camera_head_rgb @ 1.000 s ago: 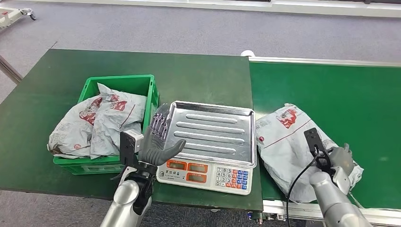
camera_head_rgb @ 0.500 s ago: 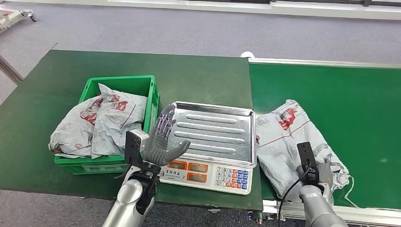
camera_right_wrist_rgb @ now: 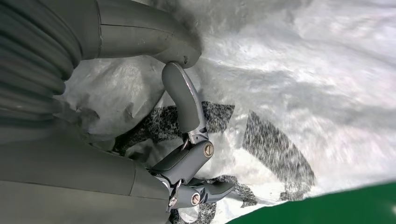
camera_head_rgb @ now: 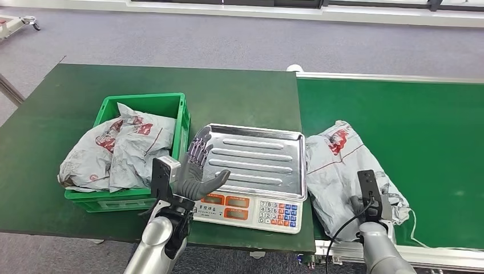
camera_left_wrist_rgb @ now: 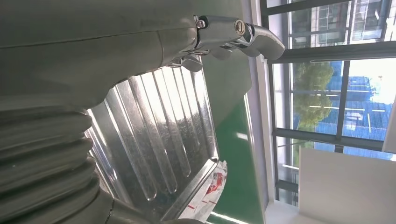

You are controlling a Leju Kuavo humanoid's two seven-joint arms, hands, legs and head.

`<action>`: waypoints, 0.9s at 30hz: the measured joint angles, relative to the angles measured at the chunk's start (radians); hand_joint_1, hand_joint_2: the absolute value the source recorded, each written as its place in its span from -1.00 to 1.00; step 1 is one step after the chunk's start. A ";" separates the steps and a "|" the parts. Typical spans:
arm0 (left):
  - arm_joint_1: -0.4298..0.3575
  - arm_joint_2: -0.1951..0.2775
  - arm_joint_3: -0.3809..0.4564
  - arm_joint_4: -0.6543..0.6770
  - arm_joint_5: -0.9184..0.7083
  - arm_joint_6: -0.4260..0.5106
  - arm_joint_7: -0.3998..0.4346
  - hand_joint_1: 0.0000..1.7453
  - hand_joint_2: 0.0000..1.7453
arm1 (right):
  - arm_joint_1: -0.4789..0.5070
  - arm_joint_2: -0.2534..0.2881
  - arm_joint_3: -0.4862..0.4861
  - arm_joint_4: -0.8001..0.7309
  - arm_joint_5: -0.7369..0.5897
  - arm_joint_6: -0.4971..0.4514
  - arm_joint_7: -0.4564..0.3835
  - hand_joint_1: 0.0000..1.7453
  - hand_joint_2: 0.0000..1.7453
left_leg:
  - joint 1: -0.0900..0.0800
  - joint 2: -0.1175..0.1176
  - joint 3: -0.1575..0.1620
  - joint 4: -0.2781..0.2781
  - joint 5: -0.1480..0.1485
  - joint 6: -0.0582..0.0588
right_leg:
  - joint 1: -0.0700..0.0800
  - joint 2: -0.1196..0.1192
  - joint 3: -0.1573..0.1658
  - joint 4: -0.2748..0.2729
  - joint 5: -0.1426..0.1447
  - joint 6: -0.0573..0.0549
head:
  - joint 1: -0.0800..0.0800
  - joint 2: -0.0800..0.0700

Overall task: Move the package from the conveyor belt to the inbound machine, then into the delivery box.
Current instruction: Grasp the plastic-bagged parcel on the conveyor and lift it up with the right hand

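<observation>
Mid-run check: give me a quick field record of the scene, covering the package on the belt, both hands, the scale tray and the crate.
package: grey mailer lying on the conveyor belt, beside the scale
right hand: fingers on the package's near end, bag bunched around them
left hand: open, raised over the tray's left edge, holding nothing
scale tray: steel tray bare, on the scale
crate: green crate on the table, holding grey mailers

Bright even indoor light, daylight through windows [camera_left_wrist_rgb: 327, 93], glare on steel tray [camera_head_rgb: 257, 160], right wrist view blurred
</observation>
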 joint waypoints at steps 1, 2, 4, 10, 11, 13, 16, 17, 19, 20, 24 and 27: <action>0.000 0.000 -0.002 0.000 0.000 0.000 0.000 -1.00 1.00 | 0.000 0.002 -0.017 0.000 -0.033 0.029 -0.040 1.00 1.00 | 0.000 0.002 0.000 0.000 -0.001 0.000 | 0.000 0.002 0.001 0.000 0.000 0.000 | 0.000 0.000; 0.000 0.000 -0.003 0.000 0.000 0.000 0.000 -1.00 1.00 | 0.000 0.005 -0.034 0.000 -0.064 0.060 -0.080 1.00 1.00 | 0.000 0.004 0.000 0.000 -0.003 -0.001 | 0.000 0.004 0.003 0.000 -0.001 0.000 | 0.000 0.000; 0.000 0.000 -0.004 0.000 0.000 0.000 -0.002 -1.00 1.00 | 0.001 0.014 -0.067 0.000 -0.112 0.116 -0.156 1.00 1.00 | 0.000 0.008 0.001 0.000 -0.006 -0.001 | 0.001 0.008 0.006 0.000 -0.002 0.000 | 0.000 0.000; 0.000 0.000 -0.004 -0.007 -0.004 0.002 -0.009 -1.00 1.00 | 0.004 0.050 -0.113 0.000 -0.149 0.146 -0.262 1.00 1.00 | 0.001 0.010 0.008 0.000 -0.005 -0.003 | 0.003 0.010 0.005 0.000 -0.001 -0.002 | 0.000 0.000; 0.000 0.000 -0.004 -0.008 -0.004 0.003 -0.009 -1.00 1.00 | 0.004 0.053 -0.116 0.000 -0.151 0.147 -0.265 1.00 1.00 | 0.001 0.010 0.009 0.000 -0.005 -0.004 | 0.003 0.010 0.005 0.000 -0.001 -0.002 | 0.000 0.000; 0.000 0.000 -0.004 -0.009 -0.005 0.003 -0.010 -1.00 1.00 | 0.004 0.059 -0.122 0.000 -0.161 0.154 -0.279 1.00 1.00 | 0.001 0.009 0.009 0.000 -0.005 -0.004 | 0.003 0.010 0.005 0.000 -0.002 -0.003 | 0.000 0.000; 0.000 0.000 -0.004 -0.011 -0.011 0.003 -0.010 -1.00 1.00 | 0.004 0.067 -0.133 0.000 -0.187 0.168 -0.317 1.00 1.00 | 0.002 0.009 0.007 0.000 -0.005 -0.004 | 0.004 0.010 0.003 0.000 -0.002 -0.003 | 0.000 0.000; 0.000 0.000 -0.004 -0.012 -0.013 0.003 -0.010 -1.00 1.00 | 0.005 0.069 -0.136 0.000 -0.195 0.171 -0.328 1.00 1.00 | 0.002 0.009 0.007 0.000 -0.005 -0.004 | 0.004 0.010 0.003 0.000 -0.002 -0.004 | 0.000 0.000; 0.000 0.000 -0.004 -0.013 -0.014 0.003 -0.011 -1.00 1.00 | 0.005 0.072 -0.141 -0.001 -0.210 0.176 -0.343 1.00 1.00 | 0.002 0.008 0.005 -0.001 -0.005 -0.004 | 0.004 0.009 0.001 0.000 -0.003 -0.004 | 0.000 0.000; 0.000 0.000 -0.004 -0.014 -0.015 0.003 -0.011 -1.00 1.00 | 0.005 0.072 -0.143 -0.001 -0.215 0.179 -0.347 1.00 1.00 | 0.002 0.008 0.005 -0.001 -0.005 -0.004 | 0.004 0.009 0.001 0.000 -0.003 -0.004 | 0.000 0.000; 0.000 0.000 -0.004 -0.015 -0.015 0.003 -0.013 -1.00 1.00 | 0.005 0.074 -0.151 -0.001 -0.224 0.185 -0.352 1.00 1.00 | 0.002 0.007 0.004 -0.001 -0.005 -0.004 | 0.003 0.008 0.000 0.000 -0.003 -0.004 | 0.000 0.000; 0.000 0.000 -0.004 -0.016 -0.015 0.003 -0.014 -1.00 1.00 | 0.005 0.075 -0.157 -0.001 -0.227 0.188 -0.355 1.00 1.00 | 0.002 0.006 0.003 -0.001 -0.005 -0.004 | 0.003 0.007 0.000 0.000 -0.003 -0.004 | 0.000 0.000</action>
